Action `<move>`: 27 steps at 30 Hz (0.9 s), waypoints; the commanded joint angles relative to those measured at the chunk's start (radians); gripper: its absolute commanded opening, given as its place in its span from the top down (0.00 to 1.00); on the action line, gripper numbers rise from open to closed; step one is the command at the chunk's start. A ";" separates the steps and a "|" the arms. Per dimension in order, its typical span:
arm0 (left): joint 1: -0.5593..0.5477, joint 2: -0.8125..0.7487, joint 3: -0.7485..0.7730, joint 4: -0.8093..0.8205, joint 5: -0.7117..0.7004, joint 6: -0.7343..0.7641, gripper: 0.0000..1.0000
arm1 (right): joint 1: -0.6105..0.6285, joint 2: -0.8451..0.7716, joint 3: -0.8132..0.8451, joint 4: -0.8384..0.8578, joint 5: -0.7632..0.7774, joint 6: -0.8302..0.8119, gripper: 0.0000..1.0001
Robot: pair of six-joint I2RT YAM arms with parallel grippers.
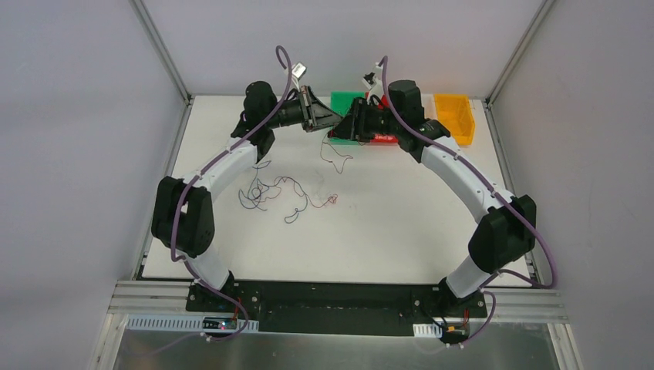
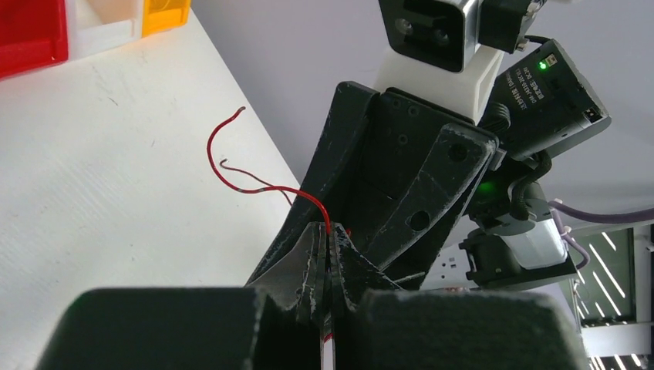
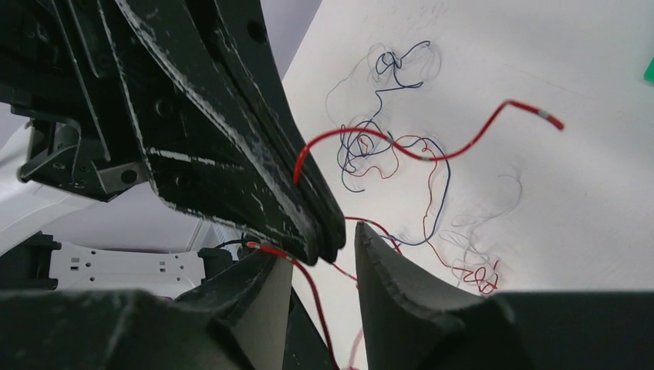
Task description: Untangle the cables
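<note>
My left gripper [image 2: 328, 245] is shut on a red cable [image 2: 220, 166] and holds it high over the far end of the table; in the top view it [image 1: 332, 117] meets my right gripper [image 1: 348, 123] tip to tip. My right gripper [image 3: 316, 243] is open, its fingers either side of the left gripper's shut tips. The red cable [image 3: 463, 146] sticks out sideways, and a second red strand runs down between the right fingers. A thin strand [image 1: 337, 150] hangs under both grippers. The remaining cables [image 1: 270, 189] lie loosely tangled on the table, also in the right wrist view [image 3: 370, 146].
A green bin [image 1: 347, 100], a red bin [image 1: 383, 139] and an orange-yellow bin [image 1: 455, 116] stand along the table's far edge, right behind the grippers. A small red curl [image 1: 330, 200] lies at the right end of the tangle. Frame posts and walls close the sides.
</note>
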 commanded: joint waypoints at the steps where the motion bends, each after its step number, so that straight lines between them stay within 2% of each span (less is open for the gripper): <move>1: -0.012 0.000 0.008 0.087 -0.014 -0.041 1.00 | 0.005 0.015 0.041 0.093 -0.007 0.054 0.62; 6: -0.010 0.004 0.003 0.085 -0.024 -0.035 1.00 | 0.005 -0.004 0.032 0.104 -0.042 0.069 0.58; 10: -0.012 0.017 0.004 0.104 -0.030 -0.061 1.00 | 0.004 -0.011 0.007 0.119 -0.022 0.083 0.48; 15: -0.012 0.038 0.010 0.124 -0.038 -0.088 1.00 | 0.002 0.004 0.036 0.144 -0.014 0.105 0.48; 17: -0.013 0.039 0.014 0.142 -0.038 -0.100 1.00 | 0.002 0.009 0.041 0.139 0.013 0.088 0.56; 22: -0.015 0.038 0.028 0.157 -0.034 -0.106 1.00 | -0.014 0.030 0.048 0.103 0.063 0.076 0.95; 23: -0.015 0.036 0.028 0.157 -0.031 -0.101 1.00 | -0.025 0.031 0.047 0.098 0.063 0.081 1.00; 26: -0.013 0.027 0.038 0.138 -0.023 -0.071 1.00 | -0.061 0.033 0.047 0.091 0.059 0.099 1.00; 27: -0.013 0.025 0.045 0.118 -0.019 -0.052 0.90 | -0.075 0.035 0.051 0.086 0.063 0.099 1.00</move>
